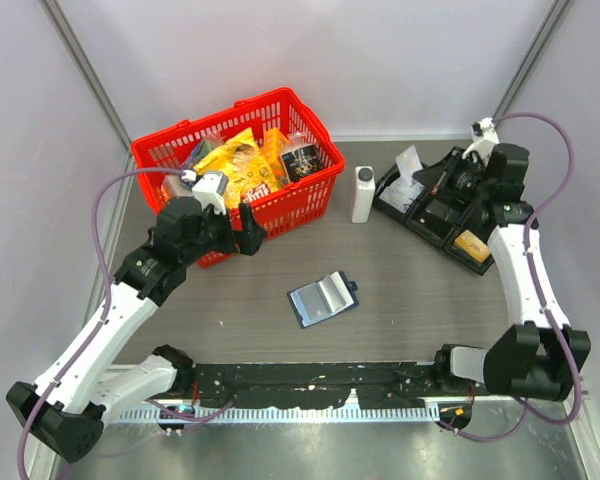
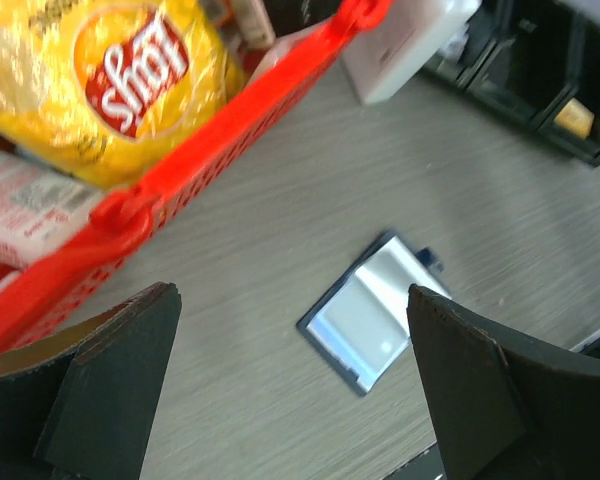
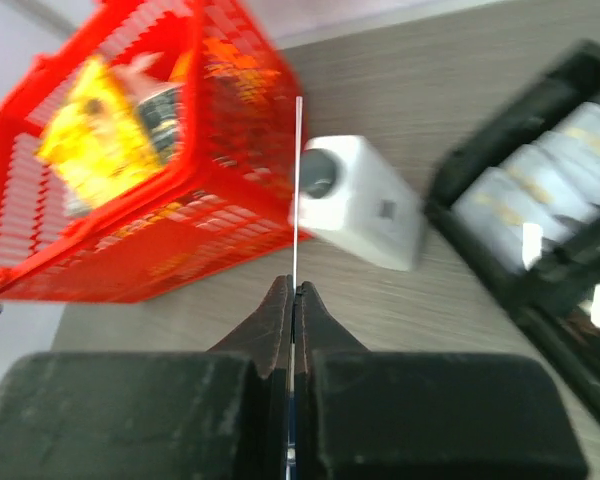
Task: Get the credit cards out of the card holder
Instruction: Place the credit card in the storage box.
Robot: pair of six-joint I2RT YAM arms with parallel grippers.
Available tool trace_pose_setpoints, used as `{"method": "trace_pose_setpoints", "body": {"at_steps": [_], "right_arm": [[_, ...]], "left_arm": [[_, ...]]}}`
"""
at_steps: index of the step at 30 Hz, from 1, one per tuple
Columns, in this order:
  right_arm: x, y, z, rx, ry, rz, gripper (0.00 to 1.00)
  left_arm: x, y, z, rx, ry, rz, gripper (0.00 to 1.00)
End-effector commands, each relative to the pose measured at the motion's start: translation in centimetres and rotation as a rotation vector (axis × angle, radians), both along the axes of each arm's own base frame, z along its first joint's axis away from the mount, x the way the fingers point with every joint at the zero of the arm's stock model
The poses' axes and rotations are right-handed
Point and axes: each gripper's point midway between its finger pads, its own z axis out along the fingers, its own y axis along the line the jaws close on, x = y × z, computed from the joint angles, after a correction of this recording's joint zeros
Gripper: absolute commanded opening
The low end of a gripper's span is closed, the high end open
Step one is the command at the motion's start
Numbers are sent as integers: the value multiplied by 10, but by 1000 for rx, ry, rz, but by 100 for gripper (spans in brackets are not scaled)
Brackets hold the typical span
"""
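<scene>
The navy card holder lies open on the table, its pale clear sleeves facing up; it also shows in the left wrist view. My left gripper is open and empty beside the red basket, up and left of the holder; in its own view the holder lies between the jaws, well below them. My right gripper is above the black tray, shut on a thin credit card seen edge-on between its fingertips. An orange-gold card lies in a tray compartment.
A red basket of snack packets stands at the back left. A white bottle stands between the basket and the black compartment tray, which holds white packets. A black rail runs along the near table edge.
</scene>
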Motion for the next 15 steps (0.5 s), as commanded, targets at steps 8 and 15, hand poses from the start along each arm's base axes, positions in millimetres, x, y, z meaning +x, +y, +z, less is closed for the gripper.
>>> {"method": "trace_pose_setpoints", "body": {"at_steps": [8,15], "right_arm": [[67,-69,-82,-242,174,-71,1],[91,-64,-118,-349,156,144,1]], "left_arm": [[-2,41,-10,120,-80,117,100],[1,46,-17,163,-73,133,100]]}}
